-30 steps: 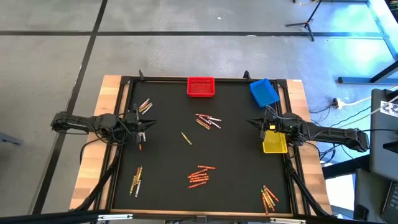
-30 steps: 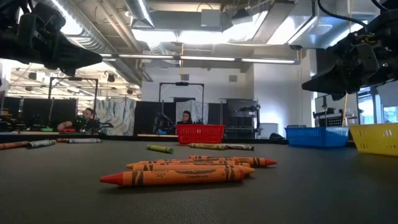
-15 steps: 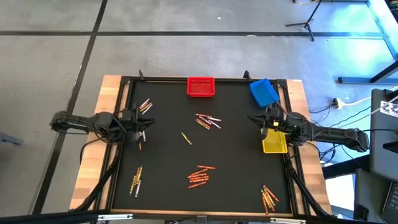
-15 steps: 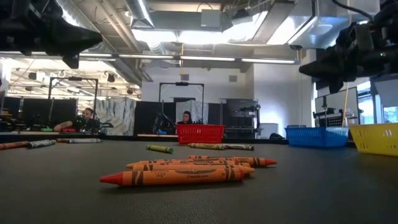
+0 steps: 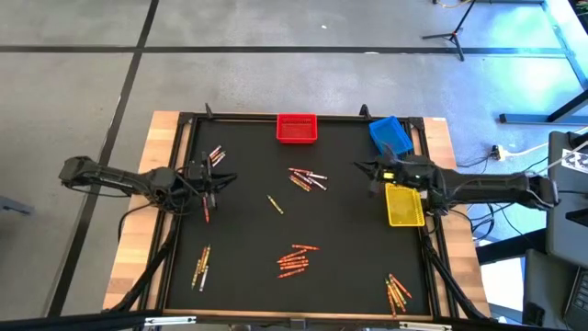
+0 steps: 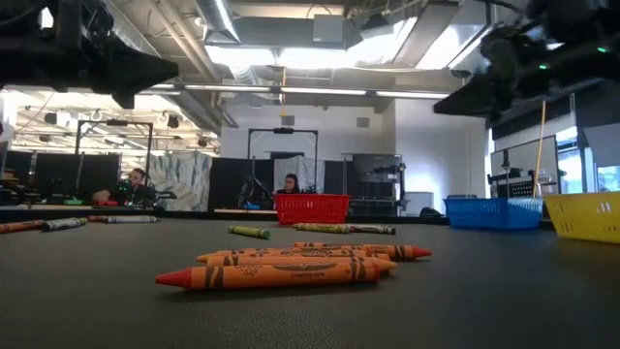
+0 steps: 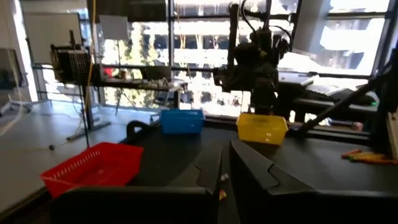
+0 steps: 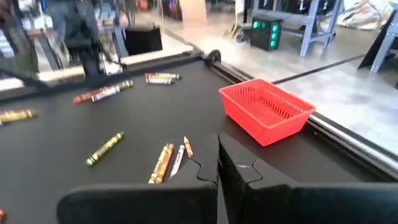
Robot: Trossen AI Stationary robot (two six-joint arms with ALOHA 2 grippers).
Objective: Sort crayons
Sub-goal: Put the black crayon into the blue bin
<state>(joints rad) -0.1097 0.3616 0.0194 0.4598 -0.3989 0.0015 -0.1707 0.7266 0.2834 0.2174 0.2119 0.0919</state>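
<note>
Two arms reach over the black table (image 5: 248,267) from opposite sides. Left gripper (image 5: 223,180) hangs above the table's left part, near a small crayon group (image 5: 214,154) at the far left. Its fingers (image 7: 249,177) stand almost together with a narrow gap; something small and pale shows in that gap in the left wrist view, but what it is cannot be told. A red crayon (image 5: 206,211) lies just beside this gripper in the high view. Right gripper (image 5: 360,167) hangs above the table's right part, beside the yellow bin (image 5: 404,206) and near the blue bin (image 5: 390,134). Its fingers (image 8: 239,171) are pressed together and hold nothing.

Crayons lie loose in several groups:
- centre cluster (image 5: 307,177), below the red bin (image 5: 296,128);
- a single greenish one (image 5: 274,203) at mid-table;
- an orange-red cluster (image 5: 294,260) toward the near edge;
- a group (image 5: 201,266) at the near left;
- a group (image 5: 397,292) at the near right corner.

No crayon is visible inside any bin.
</note>
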